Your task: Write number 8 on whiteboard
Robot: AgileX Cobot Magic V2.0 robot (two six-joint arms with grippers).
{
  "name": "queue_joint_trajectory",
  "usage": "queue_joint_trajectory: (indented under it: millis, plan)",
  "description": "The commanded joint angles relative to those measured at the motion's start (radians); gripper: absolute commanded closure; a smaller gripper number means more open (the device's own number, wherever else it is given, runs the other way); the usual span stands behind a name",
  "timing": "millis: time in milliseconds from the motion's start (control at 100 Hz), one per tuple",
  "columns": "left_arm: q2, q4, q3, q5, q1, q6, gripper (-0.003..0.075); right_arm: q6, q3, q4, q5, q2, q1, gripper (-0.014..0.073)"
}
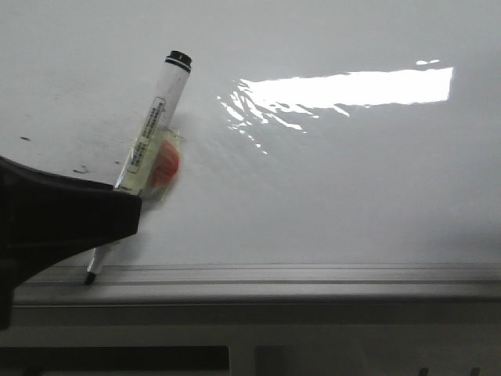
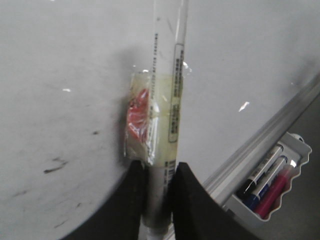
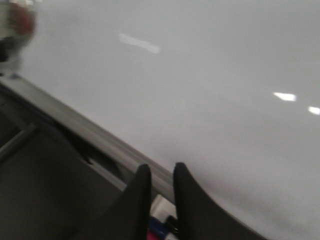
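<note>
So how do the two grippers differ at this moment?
The left gripper is shut on a marker, tip down near the whiteboard's rail. The right gripper holds nothing; its fingers stand close together but apart. Both have black fingers and sit near the whiteboard.

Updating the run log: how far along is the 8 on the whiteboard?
Done: the left claw is shut on the marker, with yellowed tape and a red piece partway up its barrel. In hand: the marker tip sits down at the grey edge rail, not on the writing area. Left: no 8 shows on the whiteboard, only faint smudges. The right claw holds nothing.
</note>
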Motion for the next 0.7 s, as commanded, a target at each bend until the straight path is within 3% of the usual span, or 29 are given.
queue_joint_trajectory:
  millis: [0,80,250,410,620,690]
  plan:
    - [-0.045,0.068,-0.019,-0.051,0.000,0.065,0.0741,-0.018,-0.074,0.008,-0.121,0.087,0.109,0.0347]
    - [-0.076,0.135,-0.021,-0.051,0.000,0.098,0.0741,-0.018,-0.108,0.008,-0.205,0.179,0.218,0.0295]
    - [-0.132,0.342,-0.051,0.029,0.000,0.100,0.0741,-0.018,-0.210,0.008,-0.314,0.373,0.334,0.0298]
    - [-0.142,0.365,-0.092,0.142,0.000,0.103,0.0741,-0.018,-0.339,0.010,-0.287,0.505,0.354,0.0298]
    - [-0.142,0.418,-0.108,0.141,0.000,0.103,0.0741,-0.016,-0.419,0.027,-0.267,0.583,0.354,0.0307]
    - [-0.142,0.418,-0.108,0.141,0.000,0.103,0.0741,-0.016,-0.423,0.027,-0.245,0.589,0.354,0.0345]
